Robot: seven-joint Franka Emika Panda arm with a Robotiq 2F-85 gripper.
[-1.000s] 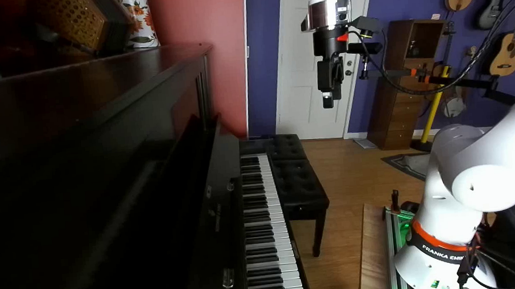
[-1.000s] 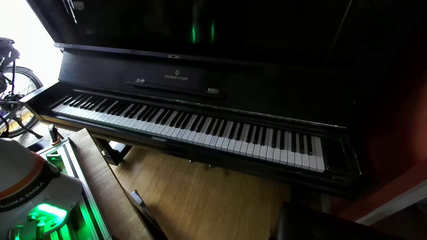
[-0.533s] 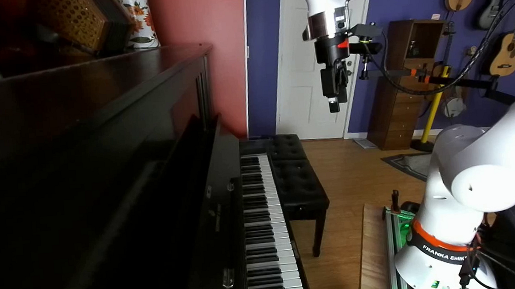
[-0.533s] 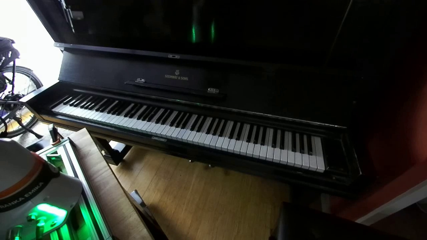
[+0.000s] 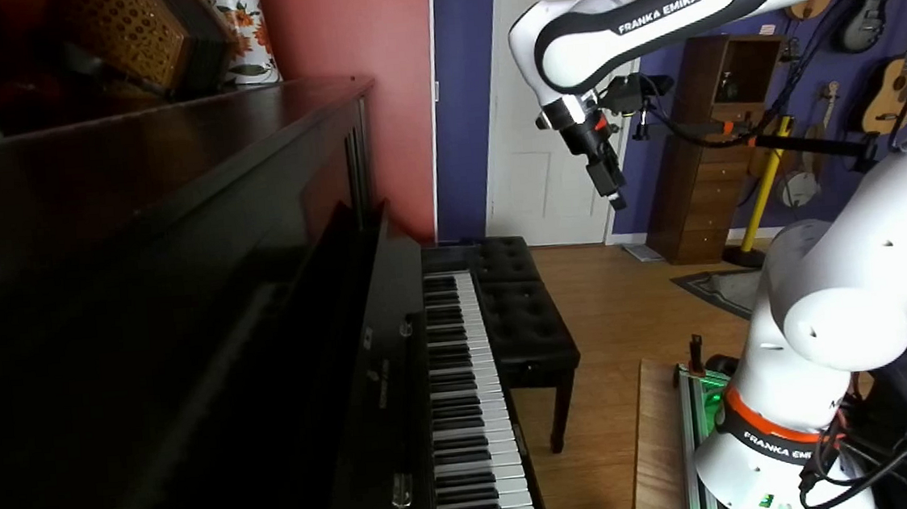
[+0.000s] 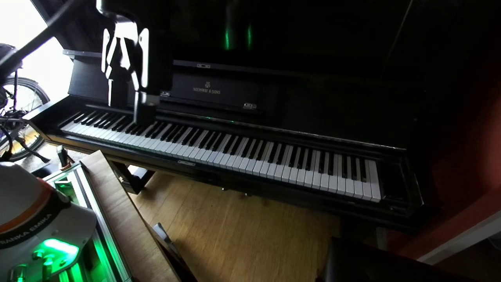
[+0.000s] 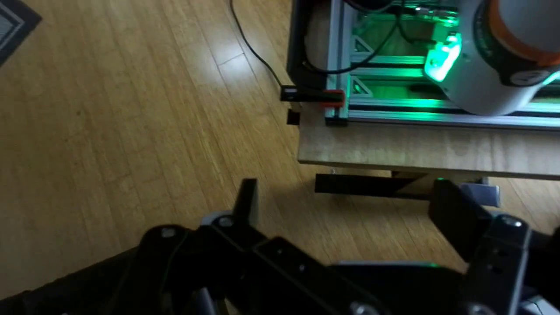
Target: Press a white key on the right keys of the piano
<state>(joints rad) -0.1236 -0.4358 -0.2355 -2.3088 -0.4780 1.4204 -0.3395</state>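
The piano is a dark upright; its front shows in both exterior views [image 5: 395, 283] [image 6: 297, 105]. Its long row of white and black keys is uncovered. The right keys [image 6: 344, 186] show fully at the right end of the row in an exterior view, and at the far end in an exterior view [image 5: 467, 294]. My gripper [image 5: 618, 201] is in the air on the robot's side of the keyboard, tilted, above bench height. In an exterior view the gripper [image 6: 127, 109] overlaps the left part of the piano. In the wrist view its fingers [image 7: 343, 188] are wide apart with nothing between them.
A black padded bench [image 5: 528, 321] stands beside the far end of the keys; a dark corner of it shows in an exterior view [image 6: 368, 262]. The robot's wooden table [image 6: 125, 219] is in front of the piano's left part, with its edge in the wrist view [image 7: 415, 151].
The arm has moved lower and the gripper has tilted and shifted slightly away from the piano. It has come into view at the upper left of an exterior view. The piano has not moved.
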